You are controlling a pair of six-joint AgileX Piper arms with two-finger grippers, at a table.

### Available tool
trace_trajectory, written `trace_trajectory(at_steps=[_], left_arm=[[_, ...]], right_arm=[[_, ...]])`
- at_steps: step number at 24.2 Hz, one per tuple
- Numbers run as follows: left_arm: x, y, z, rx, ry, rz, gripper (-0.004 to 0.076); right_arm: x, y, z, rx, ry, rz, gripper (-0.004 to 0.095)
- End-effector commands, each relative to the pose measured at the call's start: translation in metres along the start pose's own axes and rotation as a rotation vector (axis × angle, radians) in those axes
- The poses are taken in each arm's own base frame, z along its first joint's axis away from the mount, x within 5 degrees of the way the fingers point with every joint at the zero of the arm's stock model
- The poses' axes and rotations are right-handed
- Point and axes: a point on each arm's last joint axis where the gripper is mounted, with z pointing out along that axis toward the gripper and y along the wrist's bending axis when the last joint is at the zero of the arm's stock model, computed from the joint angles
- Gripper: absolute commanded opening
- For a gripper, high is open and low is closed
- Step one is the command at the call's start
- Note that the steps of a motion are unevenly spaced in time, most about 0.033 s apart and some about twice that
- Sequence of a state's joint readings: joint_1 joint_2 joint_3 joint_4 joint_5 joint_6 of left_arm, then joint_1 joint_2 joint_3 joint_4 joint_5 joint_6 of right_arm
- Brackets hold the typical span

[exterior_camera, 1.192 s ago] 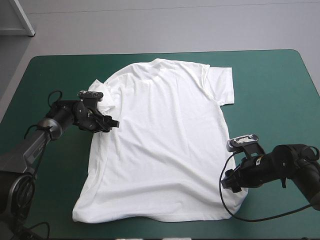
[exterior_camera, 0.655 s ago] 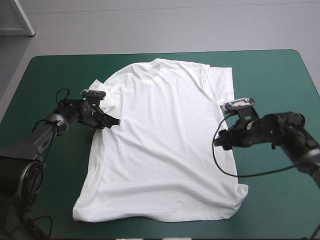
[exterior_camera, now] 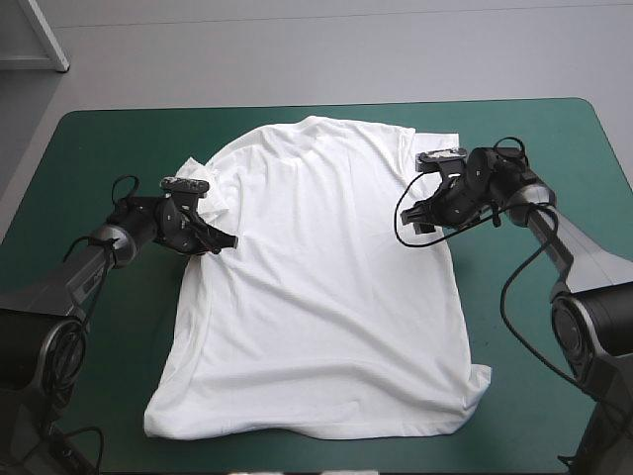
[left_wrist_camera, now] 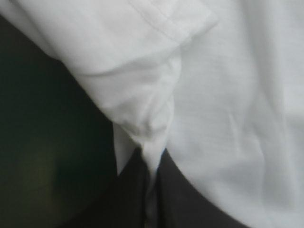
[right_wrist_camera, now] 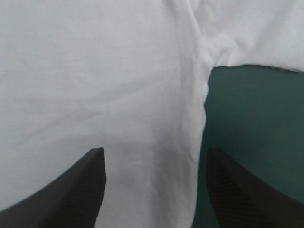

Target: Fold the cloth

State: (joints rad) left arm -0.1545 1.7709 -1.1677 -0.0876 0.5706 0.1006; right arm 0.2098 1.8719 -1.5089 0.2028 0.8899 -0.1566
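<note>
Reaching in from the left edge of the table (exterior_camera: pixel 59 139), the left gripper (exterior_camera: pixel 222 242) is laid low at the left side of the T-shirt (exterior_camera: pixel 316 297), just under the left sleeve (exterior_camera: pixel 198 183). In the left wrist view this gripper (left_wrist_camera: pixel 151 159) is seen with its black fingers (left_wrist_camera: pixel 180 199) pressed together in a point. A narrow ridge of white cloth is pinched between them at the armpit, and the sleeve's hemmed cuff (left_wrist_camera: pixel 180 26) lies just ahead.

The T-shirt is spread flat across the middle of the teal-green cover (exterior_camera: pixel 99 148), neck toward the far edge and hem toward the near edge. Shallow wrinkles are carried across the body. The left sleeve is crumpled on itself, while the right sleeve (exterior_camera: pixel 445 141) is laid out toward the far right corner.

The right gripper (exterior_camera: pixel 417 220) is held at the T-shirt's right side, just under the right sleeve (right_wrist_camera: pixel 256 33). In the right wrist view this gripper (right_wrist_camera: pixel 154 152) is shown with its fingers (right_wrist_camera: pixel 85 190) set well apart and nothing held. One finger is placed over the white body and the other over bare cover, and the T-shirt's side edge runs between them up to the armpit.
</note>
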Motion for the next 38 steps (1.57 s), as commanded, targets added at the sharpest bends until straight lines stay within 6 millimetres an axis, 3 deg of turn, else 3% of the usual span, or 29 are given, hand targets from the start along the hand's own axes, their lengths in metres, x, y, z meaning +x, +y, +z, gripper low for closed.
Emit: trace_trajectory(at_steps=[1, 5, 8, 10, 11, 14, 19, 23, 25, 28, 31, 32, 38], left_arm=[[-0.012, -0.003, -0.014, 0.004, -0.087, -0.007, 0.0021], [-0.012, -0.003, -0.014, 0.003, -0.087, -0.006, 0.0021], [-0.012, -0.003, -0.014, 0.003, -0.087, -0.006, 0.0021], [-0.012, -0.003, -0.014, 0.003, -0.087, -0.006, 0.0021], [-0.012, -0.003, -0.014, 0.004, -0.086, -0.010, 0.0021], [-0.012, -0.003, -0.014, 0.005, -0.086, -0.015, 0.0021], [-0.013, -0.003, -0.019, 0.004, -0.097, -0.013, 0.0019], [-0.027, -0.004, -0.063, 0.000, -0.221, -0.003, 0.0019], [-0.041, -0.004, -0.102, -0.013, -0.314, 0.017, 0.0019], [-0.063, -0.006, -0.186, -0.049, -0.483, 0.057, 0.0019], [-0.072, -0.006, -0.243, -0.078, -0.596, 0.077, 0.0019], [-0.074, -0.007, -0.276, -0.092, -0.648, 0.097, 0.0019], [-0.072, -0.012, -0.358, -0.111, -0.774, 0.143, 0.0019]], right_arm=[[-0.014, 0.002, -0.013, -0.026, -0.074, 0.004, 0.0576], [-0.016, 0.003, 0.002, -0.074, -0.069, 0.040, 0.0568], [-0.016, 0.003, 0.012, -0.091, -0.067, 0.063, 0.0478], [-0.017, 0.002, 0.019, -0.092, -0.073, 0.072, 0.0319], [-0.018, 0.002, 0.020, -0.097, -0.078, 0.064, 0.0175], [-0.019, 0.004, 0.020, -0.111, -0.091, 0.041, -0.0017], [-0.022, 0.006, 0.007, -0.116, -0.137, 0.030, -0.0017], [-0.031, 0.013, -0.049, -0.090, -0.322, 0.002, -0.0017], [-0.032, 0.018, -0.091, -0.076, -0.449, -0.020, -0.0017], [-0.026, 0.027, -0.155, -0.053, -0.636, -0.080, -0.0017], [-0.023, 0.034, -0.197, -0.050, -0.745, -0.106, -0.0017], [-0.021, 0.039, -0.226, -0.046, -0.823, -0.125, -0.0017], [-0.006, 0.055, -0.320, -0.029, -1.062, -0.189, -0.0017]])
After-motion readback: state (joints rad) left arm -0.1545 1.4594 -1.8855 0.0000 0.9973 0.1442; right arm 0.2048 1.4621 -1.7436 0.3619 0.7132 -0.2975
